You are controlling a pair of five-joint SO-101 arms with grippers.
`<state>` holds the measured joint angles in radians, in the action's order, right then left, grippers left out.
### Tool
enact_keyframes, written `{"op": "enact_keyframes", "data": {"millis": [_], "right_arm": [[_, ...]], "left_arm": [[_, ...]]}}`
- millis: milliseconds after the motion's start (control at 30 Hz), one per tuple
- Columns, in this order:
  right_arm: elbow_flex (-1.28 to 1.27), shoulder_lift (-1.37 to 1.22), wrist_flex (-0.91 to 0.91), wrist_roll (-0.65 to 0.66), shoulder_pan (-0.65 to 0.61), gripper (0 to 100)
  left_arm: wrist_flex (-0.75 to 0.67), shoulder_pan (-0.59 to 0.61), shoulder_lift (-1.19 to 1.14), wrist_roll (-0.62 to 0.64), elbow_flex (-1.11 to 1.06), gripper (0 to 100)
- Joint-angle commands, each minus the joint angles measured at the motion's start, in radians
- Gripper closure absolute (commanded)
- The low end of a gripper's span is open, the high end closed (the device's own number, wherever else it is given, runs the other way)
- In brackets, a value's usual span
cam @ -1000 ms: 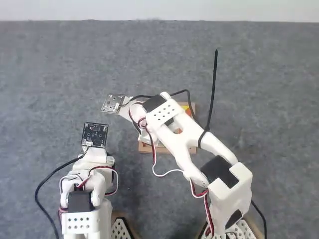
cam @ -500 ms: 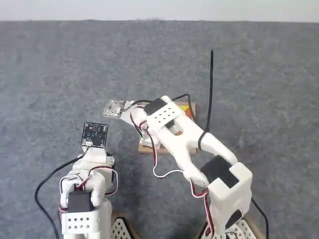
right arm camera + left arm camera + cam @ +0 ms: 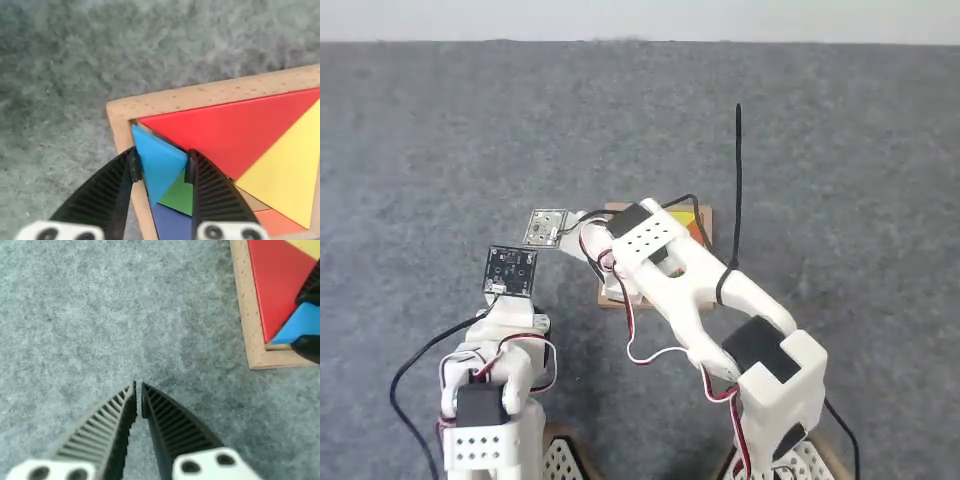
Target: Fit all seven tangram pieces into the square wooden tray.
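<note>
The square wooden tray (image 3: 200, 94) lies on the grey carpet, mostly under the right arm in the high view (image 3: 703, 216). It holds a red triangle (image 3: 235, 130), a yellow triangle (image 3: 287, 170), a green piece (image 3: 179, 196), a dark blue piece (image 3: 170, 222) and an orange piece (image 3: 280, 220). My right gripper (image 3: 161, 165) is shut on a light blue triangle (image 3: 159, 162) at the tray's corner beside the red triangle. My left gripper (image 3: 138, 390) is shut, empty, over bare carpet beside the tray (image 3: 245, 305).
Grey carpet surrounds the tray on all sides. The left arm (image 3: 485, 390) stands near the front left, the right arm's base (image 3: 775, 400) at the front right. A black cable (image 3: 738, 180) rises above the tray.
The right arm has shifted a little, its wrist camera swinging towards the front left over the tray. The left arm has stayed still.
</note>
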<state>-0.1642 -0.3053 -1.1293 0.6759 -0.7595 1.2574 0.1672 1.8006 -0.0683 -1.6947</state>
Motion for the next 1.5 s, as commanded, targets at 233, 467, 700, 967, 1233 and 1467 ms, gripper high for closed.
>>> {"op": "enact_keyframes", "data": {"millis": [233,467,700,967,1233,1467], "right_arm": [[-0.002,0.010,-0.004,-0.021,-0.016,90.7],[-0.002,0.010,-0.004,-0.023,-0.019,82.1],[-0.002,0.010,-0.004,-0.018,-0.019,75.0],[-0.009,0.088,-0.038,-0.025,-0.013,75.0],[-0.083,0.255,-0.039,-0.057,0.059,75.1],[-0.193,0.335,0.027,-0.060,0.096,86.4]], "left_arm": [[0.003,-0.005,0.017,-0.002,0.010,98],[0.003,-0.005,0.017,-0.002,0.010,98],[0.003,-0.005,0.017,-0.002,0.010,98],[0.003,-0.005,0.017,-0.002,0.010,98],[0.003,-0.005,0.017,-0.002,0.010,98],[0.003,-0.005,0.017,-0.002,0.010,98]]}}
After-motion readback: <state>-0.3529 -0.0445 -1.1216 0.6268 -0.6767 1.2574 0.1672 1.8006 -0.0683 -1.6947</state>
